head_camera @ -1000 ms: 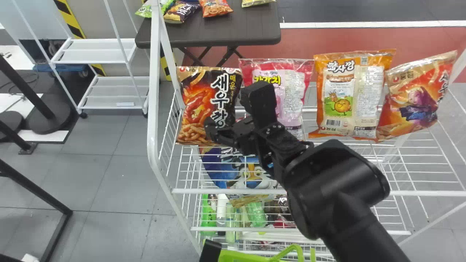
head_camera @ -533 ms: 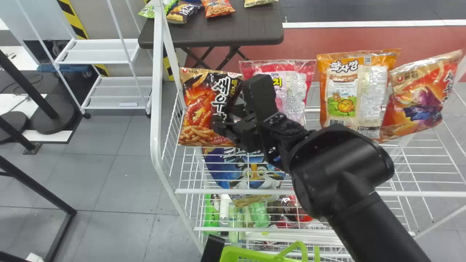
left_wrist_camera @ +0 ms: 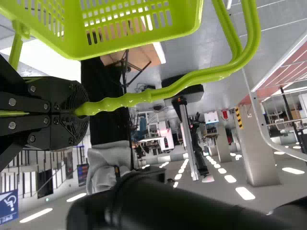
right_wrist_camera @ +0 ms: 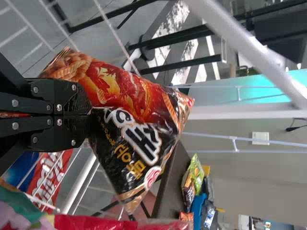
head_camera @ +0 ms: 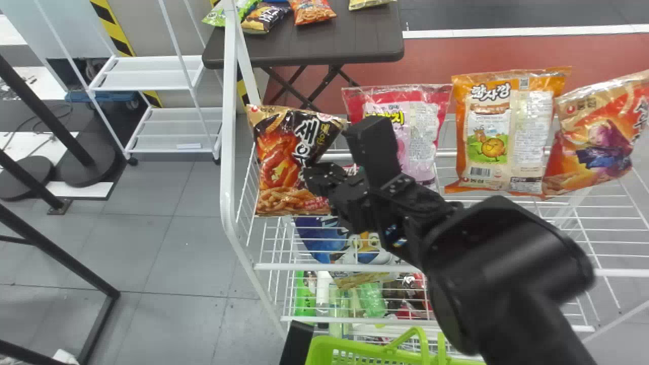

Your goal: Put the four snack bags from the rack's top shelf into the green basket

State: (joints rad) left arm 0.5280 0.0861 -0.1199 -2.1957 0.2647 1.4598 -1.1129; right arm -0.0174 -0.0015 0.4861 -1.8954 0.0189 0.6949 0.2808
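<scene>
Green basket (head_camera: 350, 347) at 6 o'clock, left end effector (left_wrist_camera: 79, 113) clenched on its handle (left_wrist_camera: 158, 94) – likely steadying it for drops. Right end effector (right_wrist_camera: 87, 115) grasping black-red bag (head_camera: 276, 159) at 10 – probably edge-pinched for clearance. Pink (head_camera: 423, 134), orange (head_camera: 507, 134), red bags (head_camera: 603, 139): top shelf (head_camera: 436, 267), 2–3 o'clock.

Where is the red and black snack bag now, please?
In the head view, the red and black snack bag is held by the right tool, between the rack's white left post and the pink bag.
</scene>
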